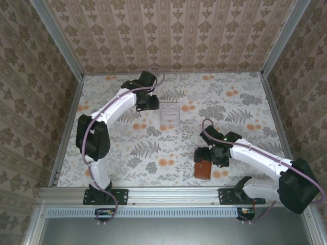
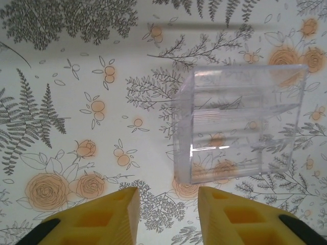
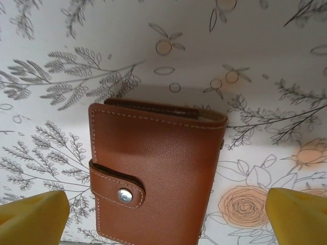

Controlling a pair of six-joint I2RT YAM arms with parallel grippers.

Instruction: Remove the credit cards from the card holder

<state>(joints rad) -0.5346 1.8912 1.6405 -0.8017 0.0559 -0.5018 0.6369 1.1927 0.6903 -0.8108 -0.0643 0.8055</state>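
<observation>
The card holder (image 3: pixel 153 168) is a reddish-brown leather wallet, folded shut with its snap strap fastened. It lies flat on the floral table near the front edge (image 1: pixel 203 170). The credit cards are hidden. My right gripper (image 3: pixel 166 219) hovers over the holder, open wide, one yellow fingertip (image 3: pixel 36 217) on either side of it and not touching it. In the top view the right gripper (image 1: pixel 208 154) sits just behind the holder. My left gripper (image 2: pixel 168 214) is far back on the table, open, with nothing between its yellow fingers (image 2: pixel 102 217).
A small clear plastic box (image 2: pixel 240 122) stands on the table just ahead and right of the left gripper, at the back middle (image 1: pixel 169 111). Patterned walls close off the back and sides. A metal rail (image 1: pixel 163 194) runs along the near edge.
</observation>
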